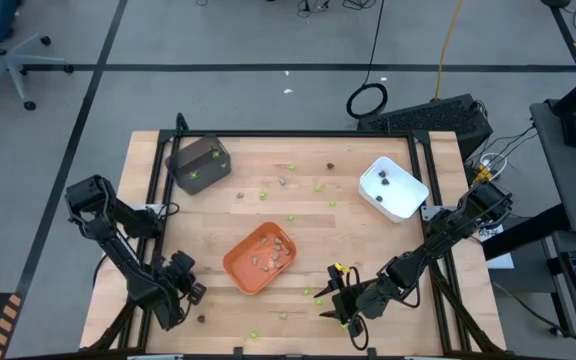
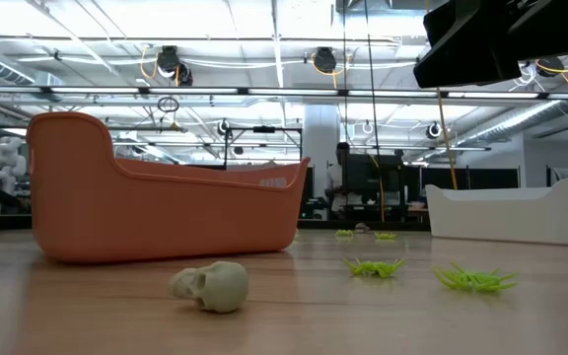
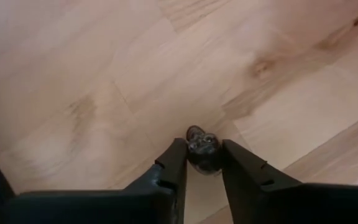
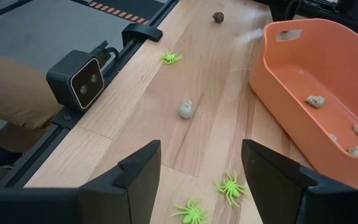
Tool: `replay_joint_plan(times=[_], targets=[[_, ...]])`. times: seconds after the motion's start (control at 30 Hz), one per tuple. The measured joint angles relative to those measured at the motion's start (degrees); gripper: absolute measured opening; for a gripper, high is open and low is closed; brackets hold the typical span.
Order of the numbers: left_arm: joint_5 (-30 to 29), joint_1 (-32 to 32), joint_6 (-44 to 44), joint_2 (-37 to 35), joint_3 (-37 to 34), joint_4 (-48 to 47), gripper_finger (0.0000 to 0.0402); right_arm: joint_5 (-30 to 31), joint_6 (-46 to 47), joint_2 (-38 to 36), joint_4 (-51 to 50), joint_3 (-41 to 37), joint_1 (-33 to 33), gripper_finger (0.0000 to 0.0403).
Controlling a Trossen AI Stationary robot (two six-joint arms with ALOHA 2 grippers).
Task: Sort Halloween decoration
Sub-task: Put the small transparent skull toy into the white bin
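Left gripper (image 3: 202,163): a dark brown skull (image 3: 202,149) is clamped between its fingers, at the table's (image 1: 368,240) 7 o'clock corner.
Right gripper (image 4: 201,168): held apart, above lime-green spiders (image 4: 230,186), at 6 o'clock.
Orange tray (image 1: 240,262): tan-grey skulls (image 4: 316,100) are held inside.

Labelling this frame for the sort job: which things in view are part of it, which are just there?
Job:
- dark brown skull, between the left gripper fingers
- tan-grey skull
- lime-green spiders
- orange tray, white tray, dark grey tray
- right gripper, open above the spiders

Just there:
- low camera on the table edge
- office chair
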Motion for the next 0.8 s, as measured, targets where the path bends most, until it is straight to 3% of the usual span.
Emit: replay_joint_plan(times=[0.37,0.8], targets=[[-2.3,0.0,9.0,0.1,-0.2,0.2,0.0059,0.0,0.0,0.0,0.0,0.0,0.0,0.0208],[-5.9,-1.8,10.2,-1.1,1.2,0.1,0.0059,0.0,0.3,0.0,0.0,0.0,0.0,0.0208]])
